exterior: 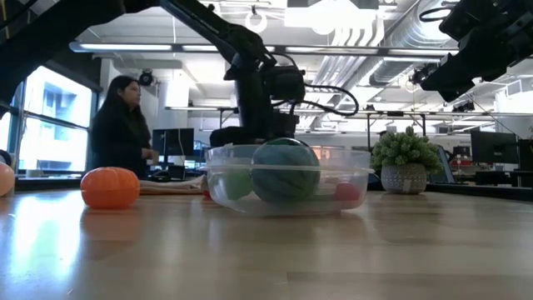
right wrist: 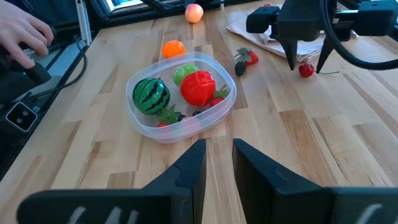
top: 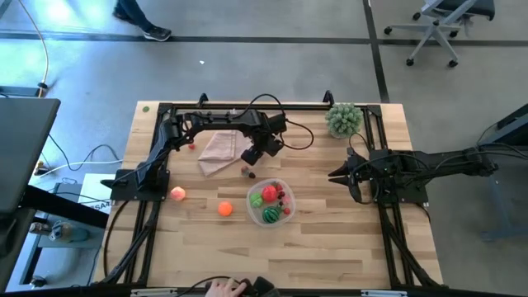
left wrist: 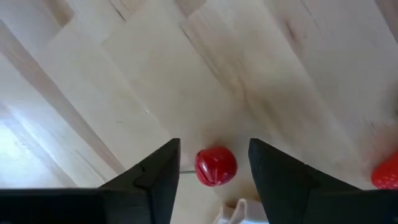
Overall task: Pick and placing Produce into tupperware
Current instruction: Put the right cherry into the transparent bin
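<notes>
The left gripper's [left wrist: 213, 163] jaws stand apart, straddling a small red cherry [left wrist: 216, 166] on the desk [top: 346, 247] without visibly touching it, while the right gripper [right wrist: 218, 163] waits at the desk's right side with its jaws nearly together and nothing between them. In the right wrist view the left gripper [right wrist: 303, 57] hangs just over the cherry [right wrist: 305, 70], which lies beside the folded pink cloth [top: 219, 153] and well apart from the tupperware [top: 255, 213]. The cherry looks like a light, hard, glossy plastic ball; its round, smooth skin would probably slip or roll if pinched off-centre, so the sound hold is across its widest part with the jaws low on either side, and a gentle squeeze should do, since nothing suggests it is fragile. The count runs so: one tupperware, holding one striped watermelon [right wrist: 152, 94], one red apple [right wrist: 198, 87], one green apple [right wrist: 184, 73] and a few small pieces among leafy bits whose number cannot be told. Loose on the desk are one orange [right wrist: 173, 48], one peach [right wrist: 194, 12], one strawberry [right wrist: 250, 57], one dark berry [right wrist: 240, 67] touching or nearly touching the strawberry, one small red piece by the left arm's base, and the one cherry under the left gripper, making six pieces not yet in the tub. One potted plant [top: 344, 120] stands at the far right corner. In the low view a person [exterior: 121, 125] is in the room behind, and a hand [top: 221, 288] shows at the near edge from above.
</notes>
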